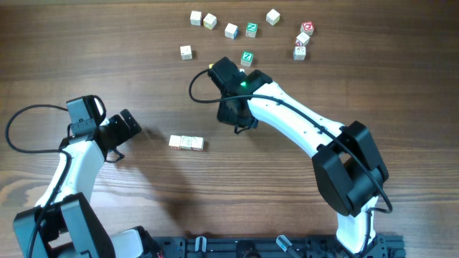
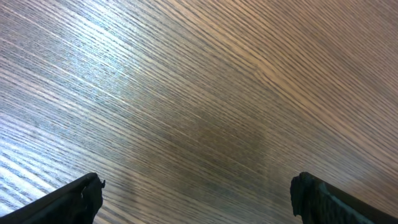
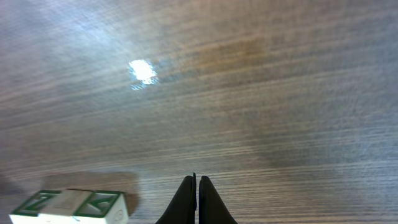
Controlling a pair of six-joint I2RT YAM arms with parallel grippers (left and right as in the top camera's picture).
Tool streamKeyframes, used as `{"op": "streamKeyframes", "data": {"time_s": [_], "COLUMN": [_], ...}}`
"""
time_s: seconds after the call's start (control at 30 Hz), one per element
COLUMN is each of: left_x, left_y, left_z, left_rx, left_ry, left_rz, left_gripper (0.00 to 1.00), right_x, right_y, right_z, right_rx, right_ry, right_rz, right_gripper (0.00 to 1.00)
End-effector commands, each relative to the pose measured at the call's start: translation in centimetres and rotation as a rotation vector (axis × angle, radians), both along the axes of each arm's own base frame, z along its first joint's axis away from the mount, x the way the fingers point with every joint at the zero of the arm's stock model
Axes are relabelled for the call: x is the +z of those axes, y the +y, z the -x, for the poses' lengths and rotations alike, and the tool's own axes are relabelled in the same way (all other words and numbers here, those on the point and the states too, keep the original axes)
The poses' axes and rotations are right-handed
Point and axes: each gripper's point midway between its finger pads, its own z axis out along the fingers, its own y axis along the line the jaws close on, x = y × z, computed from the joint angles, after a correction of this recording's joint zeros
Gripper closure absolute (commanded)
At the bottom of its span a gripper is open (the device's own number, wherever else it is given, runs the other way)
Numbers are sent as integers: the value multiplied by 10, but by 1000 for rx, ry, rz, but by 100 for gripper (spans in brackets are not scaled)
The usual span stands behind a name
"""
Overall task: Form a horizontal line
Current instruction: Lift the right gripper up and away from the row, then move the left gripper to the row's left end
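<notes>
Overhead view: the left gripper (image 1: 133,127) sits at the left of the wooden table (image 1: 86,43), its jaws spread wide apart with nothing between them. The left wrist view shows its two dark fingers (image 2: 74,200) at the bottom corners, and only bare wood grain fills the gap between them. The horizontal line (image 1: 186,142), three pale cubes touching side by side, lies on the table to the right of these open jaws and slightly nearer the robot's base, close to them but not touching.

Further right, the right gripper (image 1: 241,126) points down at the table with its jaws pressed together on nothing. The row lies to the left of these closed jaws and a little nearer the base, apart from them. In the right wrist view the right gripper's fingers (image 3: 186,202) meet in a thin dark wedge at bottom centre, and a green-marked cube (image 3: 68,207) rests on the wood to their lower left, clear of them.

The loose cubes (image 1: 231,30) lie scattered beyond the right jaws along the table's far side, well apart from the row
</notes>
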Motion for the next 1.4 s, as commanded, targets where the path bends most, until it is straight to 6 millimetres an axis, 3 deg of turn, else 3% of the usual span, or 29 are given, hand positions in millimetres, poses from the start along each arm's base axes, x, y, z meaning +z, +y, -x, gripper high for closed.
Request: {"op": "streamKeyframes", "data": {"time_s": [0.0, 0.23, 0.37, 0.4, 0.43, 0.47, 0.67, 0.77, 1.0, 1.2, 1.37], "left_x": [6, 13, 15, 15, 14, 13, 0, -2, -6, -33, -53], "left_y": [-25, -38, -44, -44, -43, -40, -37, -43, -78, -104, -106], "left_z": [-6, -15, -16, -16, -16, -15, 8, 10, 9, 15, 22], "left_rx": [-79, -123, -141, -141, -136, -128, -97, -242, -565, -712, -763], "left_ry": [-52, -105, -114, -114, -112, -107, 7, 12, -36, 31, 94], "left_rz": [126, 193, 224, 222, 214, 199, 184, 150, 189, 200, 176], "left_gripper": [0, 0, 0, 39, 87, 96, 96, 96, 96, 96, 96], "right_x": [-9, -32, -32, -32, -32, -32, -32, -32, -31, -29, -37], "right_y": [9, 17, 23, 25, 26, 28, 29, 30, 37, 59, 47], "right_z": [21, 46, 54, 55, 56, 58, 58, 56, 57, 57, 54], "right_rx": [1, 62, 123, 128, 132, 134, 137, 138, 155, 204, 133], "right_ry": [76, 163, 181, 179, 180, 181, 180, 172, 158, 89, 74], "right_rz": [-62, -146, -168, -169, -169, -169, -169, -175, -186, -209, -127], "right_gripper": [95, 95, 95, 95, 95, 95, 95, 95, 95, 95, 95]}}
